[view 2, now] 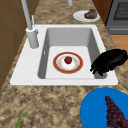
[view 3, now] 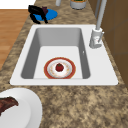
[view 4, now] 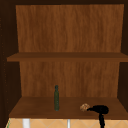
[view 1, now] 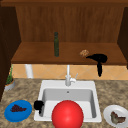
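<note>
A: Right hand [view 1: 100,59]?
B: At the lower shelf [view 1: 37,56], fingers straight, touching one brown cookie [view 1: 84,52]. One bottle [view 1: 56,44] stands well apart.
A: Left hand [view 1: 38,105]?
B: At sink [view 1: 47,85] rim, fingers relaxed, holding nothing. Beside it, one blue plate [view 1: 17,110].

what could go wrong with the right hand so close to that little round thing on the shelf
The right hand reaches along the bottom shelf with straight fingers pointing at the small brown round item, which sits near the front edge; a push could roll it off towards the sink below. A wider sweep might reach the upright green bottle and tip it. The left hand hangs at the sink's left front rim, beside the blue plate of grapes.
</note>
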Available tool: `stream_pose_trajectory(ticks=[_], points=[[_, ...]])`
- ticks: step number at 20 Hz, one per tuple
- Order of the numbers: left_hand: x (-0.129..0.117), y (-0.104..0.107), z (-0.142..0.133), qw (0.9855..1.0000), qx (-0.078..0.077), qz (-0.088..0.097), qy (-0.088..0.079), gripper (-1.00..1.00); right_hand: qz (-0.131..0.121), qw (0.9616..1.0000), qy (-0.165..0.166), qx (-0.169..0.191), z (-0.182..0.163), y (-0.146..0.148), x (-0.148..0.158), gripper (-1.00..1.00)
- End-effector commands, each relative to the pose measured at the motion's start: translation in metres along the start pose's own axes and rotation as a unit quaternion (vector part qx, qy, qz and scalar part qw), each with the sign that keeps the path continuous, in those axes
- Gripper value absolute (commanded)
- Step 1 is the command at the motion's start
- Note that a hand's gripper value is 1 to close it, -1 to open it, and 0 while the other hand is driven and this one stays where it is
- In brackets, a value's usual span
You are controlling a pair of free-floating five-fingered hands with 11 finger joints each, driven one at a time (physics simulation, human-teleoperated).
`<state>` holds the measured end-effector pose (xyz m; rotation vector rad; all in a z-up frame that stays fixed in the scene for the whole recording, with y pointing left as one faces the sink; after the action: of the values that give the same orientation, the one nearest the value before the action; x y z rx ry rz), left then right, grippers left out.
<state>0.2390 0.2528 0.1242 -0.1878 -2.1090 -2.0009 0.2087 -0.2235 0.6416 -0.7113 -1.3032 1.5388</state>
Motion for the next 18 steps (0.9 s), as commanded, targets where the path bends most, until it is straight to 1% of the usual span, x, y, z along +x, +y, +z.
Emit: stream_pose_trajectory(ticks=[1, 3, 5, 7, 8, 11, 12, 15, 16, 17, 18], points=[[0.000, 0.000, 0.000, 1.0000, 0.000, 0.000, 0.000, 0.00, -0.017, 0.9995, 0.016, -0.019, 0.019, 0.017, 0.007, -1.00], [0.000, 0.000, 0.000, 1.0000, 0.000, 0.000, 0.000, 0.00, -0.010, 0.9995, 0.018, -0.024, 0.027, 0.030, 0.011, -1.00], [0.000, 0.000, 0.000, 1.0000, 0.000, 0.000, 0.000, 0.00, 0.001, 0.9990, 0.012, -0.043, 0.034, 0.052, 0.011, -1.00], [0.000, 0.000, 0.000, 1.0000, 0.000, 0.000, 0.000, 0.00, 0.013, 0.9983, 0.008, -0.055, 0.045, 0.069, 0.011, -1.00], [0.000, 0.000, 0.000, 1.0000, 0.000, 0.000, 0.000, 0.00, 0.017, 0.9975, 0.009, -0.068, 0.048, 0.075, 0.010, -1.00], [0.000, 0.000, 0.000, 1.0000, 0.000, 0.000, 0.000, 0.00, 0.022, 0.9962, 0.009, -0.084, 0.061, 0.100, 0.009, -1.00], [0.000, 0.000, 0.000, 1.0000, 0.000, 0.000, 0.000, 0.00, 0.021, 0.9964, 0.006, -0.082, 0.066, 0.112, 0.010, -1.00], [0.000, 0.000, 0.000, 1.0000, 0.000, 0.000, 0.000, 0.00, 0.024, 0.9968, 0.000, -0.076, 0.067, 0.136, 0.007, -1.00], [0.000, 0.000, 0.000, 1.0000, 0.000, 0.000, 0.000, 0.00, 0.035, 0.9972, 0.004, -0.066, 0.057, 0.141, 0.006, -1.00], [0.000, 0.000, 0.000, 1.0000, 0.000, 0.000, 0.000, 0.00, 0.050, 0.9970, 0.013, -0.057, 0.057, 0.140, 0.007, -1.00], [0.000, 0.000, 0.000, 1.0000, 0.000, 0.000, 0.000, 0.00, 0.063, 0.9967, 0.011, -0.050, 0.056, 0.144, 0.010, -1.00]])
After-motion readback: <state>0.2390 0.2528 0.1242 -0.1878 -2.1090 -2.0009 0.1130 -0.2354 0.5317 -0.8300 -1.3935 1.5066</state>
